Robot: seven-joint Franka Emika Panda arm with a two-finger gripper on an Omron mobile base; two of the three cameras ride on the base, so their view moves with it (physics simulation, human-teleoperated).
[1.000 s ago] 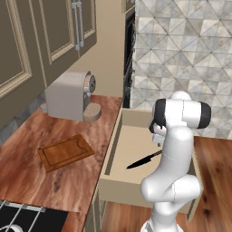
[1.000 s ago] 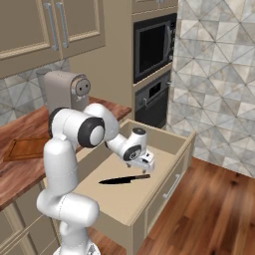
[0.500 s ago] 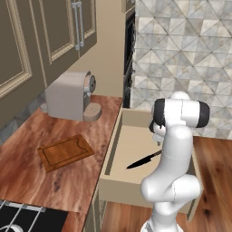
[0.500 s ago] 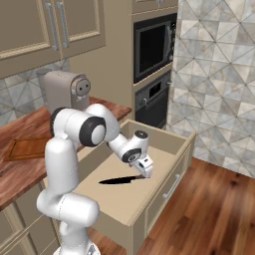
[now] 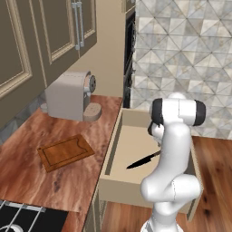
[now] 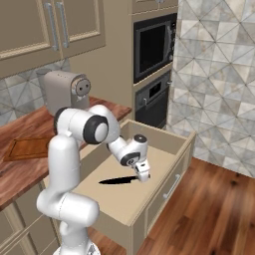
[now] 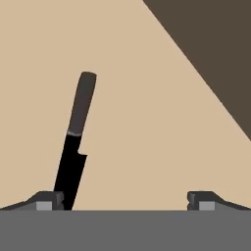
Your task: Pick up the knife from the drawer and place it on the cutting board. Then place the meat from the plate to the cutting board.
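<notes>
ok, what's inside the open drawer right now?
The drawer holds the knife, lying flat on its pale floor, with the gripper low over its handle end. In the left base view the arm covers the handle and part of the floor.

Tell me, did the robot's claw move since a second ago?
Yes. In the right base view the gripper has dropped closer to the drawer floor, nearer the knife lying there.

Black-bladed knife (image 7: pixel 73 159) flat inside open beige drawer (image 6: pixel 172 144).
</notes>
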